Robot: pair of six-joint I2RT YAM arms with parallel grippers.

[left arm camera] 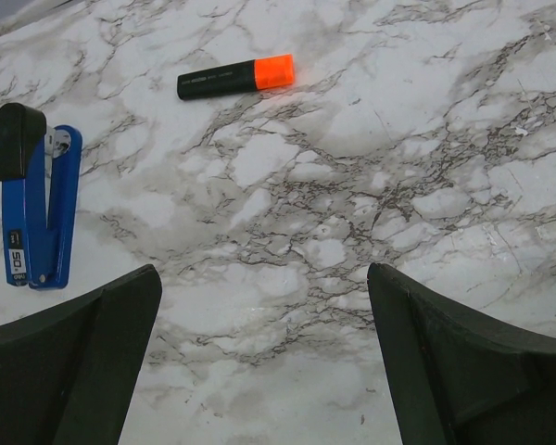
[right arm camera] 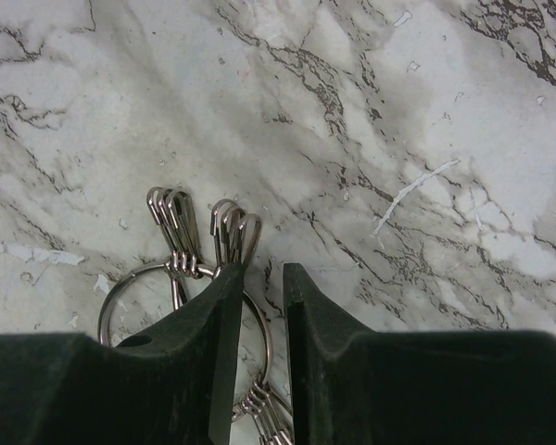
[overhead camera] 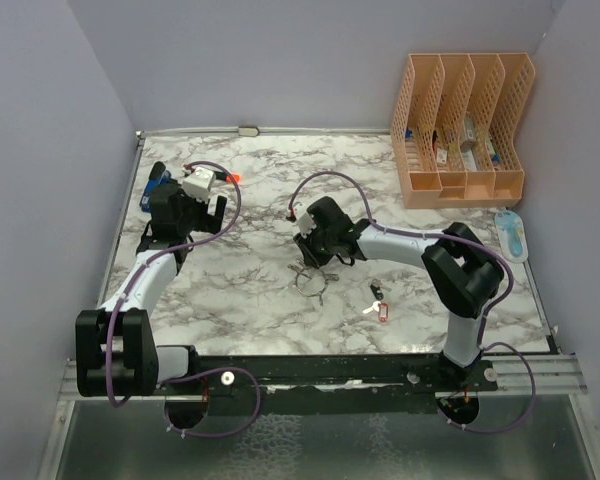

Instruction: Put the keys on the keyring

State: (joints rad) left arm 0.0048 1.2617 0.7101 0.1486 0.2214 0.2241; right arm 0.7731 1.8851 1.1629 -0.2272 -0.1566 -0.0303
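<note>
The keyring (right arm camera: 119, 289) is a thin silver wire ring lying flat on the marble table, with bunches of silver clips (right arm camera: 171, 222) hanging from it. My right gripper (right arm camera: 263, 271) stands over it, jaws a narrow gap apart. The ring's wire runs through that gap close to the left finger, and nothing is pinched. From above, the keyring (overhead camera: 313, 279) lies just below the right gripper (overhead camera: 316, 263). The keys (overhead camera: 377, 297), one with a red tag (overhead camera: 383, 313), lie apart to its right. My left gripper (overhead camera: 195, 213) (left arm camera: 264, 273) hangs wide open and empty at the far left.
An orange-capped black marker (left arm camera: 236, 77) and a blue stapler (left arm camera: 32, 213) lie beyond the left gripper. An orange file organiser (overhead camera: 460, 130) stands at the back right, with a pale blue tool (overhead camera: 512, 232) in front of it. Grey walls close in both sides.
</note>
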